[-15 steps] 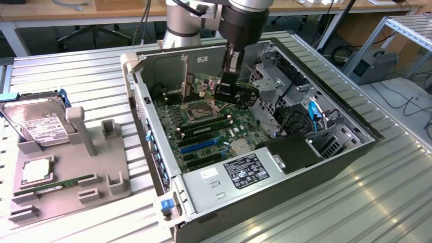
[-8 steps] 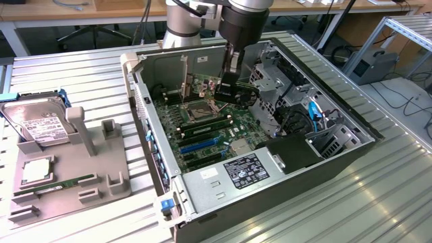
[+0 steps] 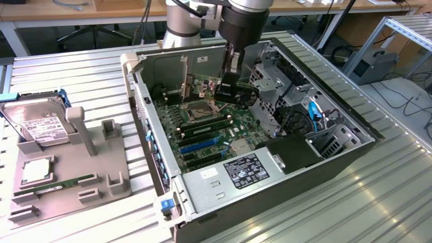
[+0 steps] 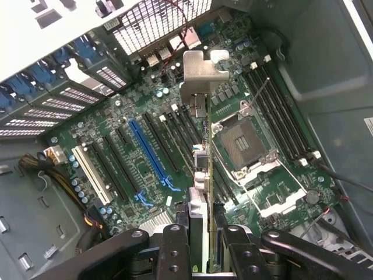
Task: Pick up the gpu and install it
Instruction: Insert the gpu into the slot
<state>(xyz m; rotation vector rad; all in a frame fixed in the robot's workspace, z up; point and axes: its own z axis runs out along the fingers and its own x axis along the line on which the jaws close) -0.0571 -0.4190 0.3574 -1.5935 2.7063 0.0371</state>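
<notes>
Green circuit board and a silver bracket hang edge-down from the end effector, which is clenched on the gpu inside the open computer case. The card's long axis runs at an angle to the expansion slots on the motherboard, with the bracket end towards the case's rear slot grilles. It hovers just beside the CPU socket, seemingly over the nearest black slots. I'd judge it not yet seated.
</notes>
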